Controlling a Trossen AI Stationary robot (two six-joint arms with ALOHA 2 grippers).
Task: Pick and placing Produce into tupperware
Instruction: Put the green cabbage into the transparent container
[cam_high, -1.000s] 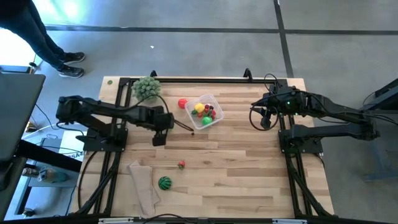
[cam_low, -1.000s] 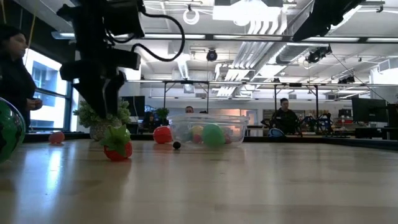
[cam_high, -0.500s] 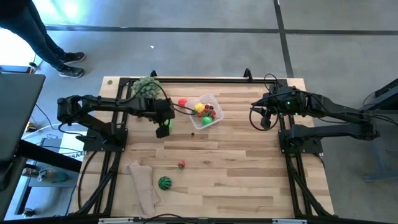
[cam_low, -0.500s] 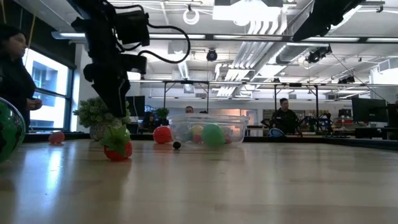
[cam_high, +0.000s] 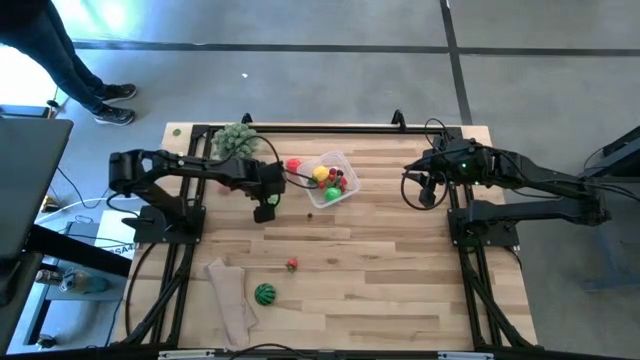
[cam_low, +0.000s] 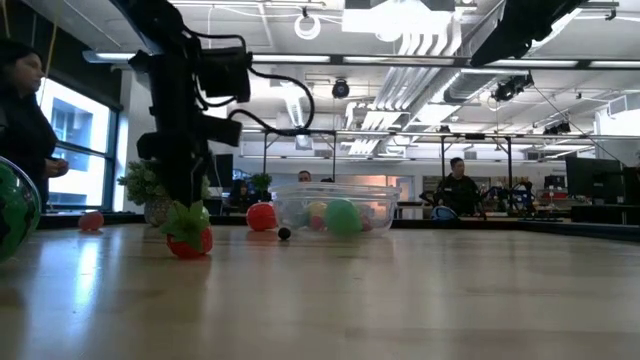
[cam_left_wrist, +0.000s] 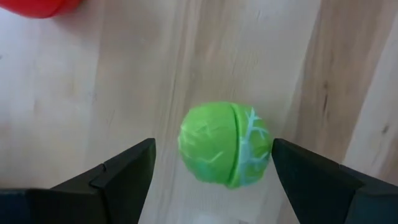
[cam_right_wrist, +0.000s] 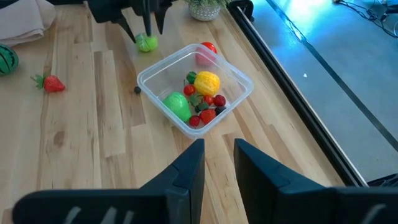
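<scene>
Left gripper (cam_left_wrist: 211, 171) fingers spread wide, holding nothing; green ball (cam_left_wrist: 225, 144) sits on the table straight ahead, centred in the gap, touching neither finger. Ball near-round, seam running up and down the wrist view; no long axis to speak of. High view: left gripper (cam_high: 264, 207) is just beside the tub (cam_high: 329, 178), table's rear half. Tub already holds several pieces. Right gripper (cam_right_wrist: 217, 163) well off near the right edge, fingers narrow, nothing between them; left arm plainly nearer. Loose: red fruit (cam_high: 293, 165) beside tub, strawberry (cam_high: 291, 265), melon (cam_high: 264, 294) toward the front. Hidden: gripper covers the ball from above; its fingers are low over the table.
</scene>
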